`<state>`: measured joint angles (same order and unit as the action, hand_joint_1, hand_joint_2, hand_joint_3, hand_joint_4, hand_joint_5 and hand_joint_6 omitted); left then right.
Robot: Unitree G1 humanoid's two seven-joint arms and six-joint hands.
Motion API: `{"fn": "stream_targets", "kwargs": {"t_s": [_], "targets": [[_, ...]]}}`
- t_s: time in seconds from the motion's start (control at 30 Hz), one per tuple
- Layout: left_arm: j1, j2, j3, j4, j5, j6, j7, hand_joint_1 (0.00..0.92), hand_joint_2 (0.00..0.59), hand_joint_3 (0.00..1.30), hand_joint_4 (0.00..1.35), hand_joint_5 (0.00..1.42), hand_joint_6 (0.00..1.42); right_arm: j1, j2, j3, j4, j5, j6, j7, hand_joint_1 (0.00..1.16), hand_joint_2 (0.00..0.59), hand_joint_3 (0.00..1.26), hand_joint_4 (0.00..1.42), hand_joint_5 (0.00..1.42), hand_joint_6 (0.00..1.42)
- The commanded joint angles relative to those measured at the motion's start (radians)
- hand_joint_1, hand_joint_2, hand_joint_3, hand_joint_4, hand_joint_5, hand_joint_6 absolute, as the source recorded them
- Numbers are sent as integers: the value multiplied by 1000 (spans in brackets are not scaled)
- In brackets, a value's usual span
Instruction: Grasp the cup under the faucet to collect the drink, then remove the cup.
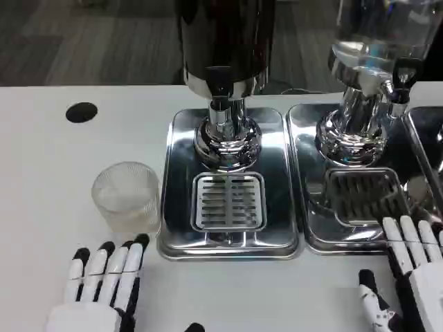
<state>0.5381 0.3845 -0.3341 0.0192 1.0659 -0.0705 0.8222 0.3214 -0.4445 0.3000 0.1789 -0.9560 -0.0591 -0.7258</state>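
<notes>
Hands come first, nearest the camera: the left hand (104, 280) lies low at the bottom left with its white back up and its fingers stretched forward side by side, slightly apart, holding nothing. Its fingertips (141, 241) stop just short of the cup (127, 196), not touching it. The right hand (414, 277) sits at the bottom right corner, fingers extended and spread, thumb out to the side, also empty; its fingertips reach the front edge of the right drip tray (315, 235).

Judging from this layout, the task is at its very beginning: the reach-and-grasp step is in hand, and nothing has been collected yet. The cup, a clear ribbed tumbler, stands upright on the white table (41, 173), just left of the central drip tray (277, 173) and beside it, not on it.

The next move likely calls for the left hand to advance, wrap its fingers around the cup's wall and carry it rightward onto the slotted grate (228, 201), beneath the faucet (221, 104) of the dark dispenser (225, 34). Clearing the tray's raised rim looks like the delicate part, since a light cup could tip.

Farther back to the right stands a second dispenser (381, 34) with clear liquid, and a black hole (82, 112) marks the table at far left
</notes>
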Motion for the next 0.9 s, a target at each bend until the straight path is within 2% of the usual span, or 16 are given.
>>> {"fn": "stream_targets", "kwargs": {"t_s": [0.03,0.6,0.77,0.9], "targets": [[0,7,5,0,-13,-5,14,0,159,49,0,62,12,7,-8,-1,-1,0,-9,-14,0,438,34,0,0,0],[-6,4,10,3,-30,-10,18,0,159,58,0,64,0,15,-6,-11,-1,11,-17,-16,0,424,37,0,0,0],[-5,10,38,13,-104,-80,48,0,140,90,0,70,0,37,-3,-20,-29,8,-5,-14,0,427,43,0,0,0],[-4,21,84,-9,-175,-160,56,0,111,132,0,84,7,62,-4,-28,-56,5,3,-11,0,427,44,0,0,0]]}}
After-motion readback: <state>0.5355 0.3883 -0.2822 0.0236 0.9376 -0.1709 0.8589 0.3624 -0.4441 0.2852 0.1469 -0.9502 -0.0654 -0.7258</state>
